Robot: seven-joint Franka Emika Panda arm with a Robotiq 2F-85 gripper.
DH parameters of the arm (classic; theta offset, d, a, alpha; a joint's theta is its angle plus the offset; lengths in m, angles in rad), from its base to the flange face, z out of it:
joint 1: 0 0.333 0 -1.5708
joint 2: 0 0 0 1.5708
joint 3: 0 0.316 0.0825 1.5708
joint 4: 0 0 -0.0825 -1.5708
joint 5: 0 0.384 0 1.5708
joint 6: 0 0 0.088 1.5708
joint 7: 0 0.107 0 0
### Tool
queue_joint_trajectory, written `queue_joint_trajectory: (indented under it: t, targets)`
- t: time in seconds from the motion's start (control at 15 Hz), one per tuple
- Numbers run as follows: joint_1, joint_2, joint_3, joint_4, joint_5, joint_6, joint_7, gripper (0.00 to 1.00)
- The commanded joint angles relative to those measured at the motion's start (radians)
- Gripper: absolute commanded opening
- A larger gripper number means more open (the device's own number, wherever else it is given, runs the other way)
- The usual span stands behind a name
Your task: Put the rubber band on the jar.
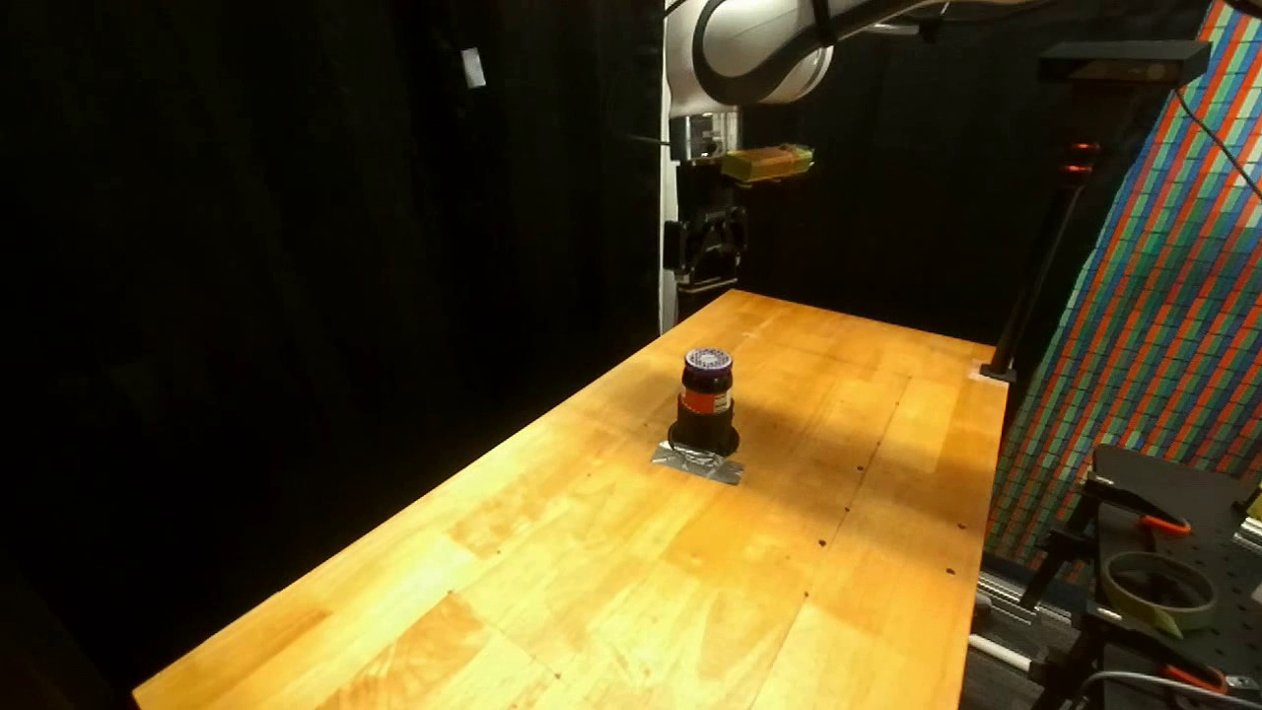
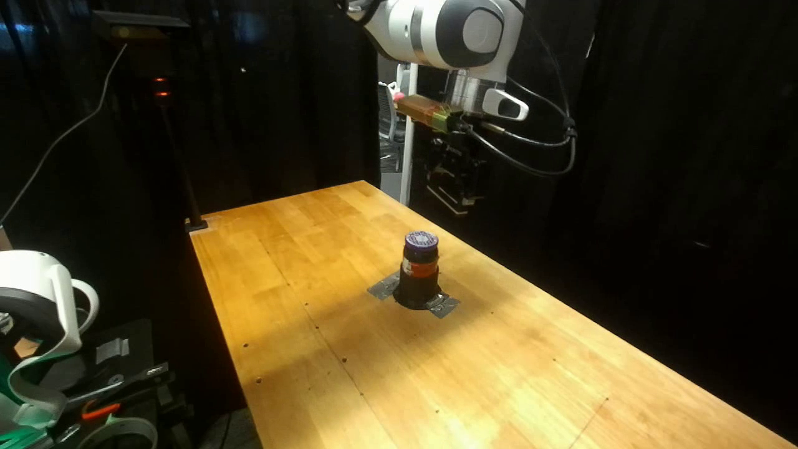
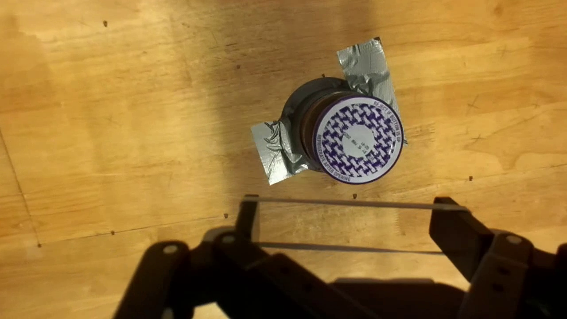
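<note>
one claw (image 3: 347,223), nearest us in the wrist view: fingers (image 3: 456,230) spread wide, nothing clamped between, one rubber band (image 3: 328,201) stretched across them. one jar (image 3: 359,139), not yet banded, upright in a black holder (image 2: 416,290) taped to the tabletop (image 3: 110,177); claw higher, off to one side. step, we judge: alignment before placing. next: we must centre the rubber band above the jar, then lower it.

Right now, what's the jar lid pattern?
Jar lid: purple-and-white weave around a white centre; clearest in the wrist view.
</note>
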Motion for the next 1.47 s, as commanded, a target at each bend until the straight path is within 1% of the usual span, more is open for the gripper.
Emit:
queue_joint_trajectory:
  t: [0.0,0.2,0.4,0.67,1.13,1.33,1.4]
  targets:
    - [-0.002,0.156,-0.002,0.206,0.032,-0.106,-0.063,1.0]
    - [-0.001,0.238,0.0,0.288,0.039,-0.171,-0.085,1.0]
    - [-0.002,0.296,0.003,0.344,0.048,-0.215,-0.1,1.0]
    - [-0.004,0.33,0.017,0.369,0.063,-0.219,-0.139,1.0]
    - [0.003,0.32,0.029,0.326,0.083,-0.225,-0.179,1.0]
    - [0.002,0.298,0.026,0.29,0.085,-0.232,-0.169,1.0]
    - [0.0,0.289,0.028,0.275,0.085,-0.218,-0.181,1.0]
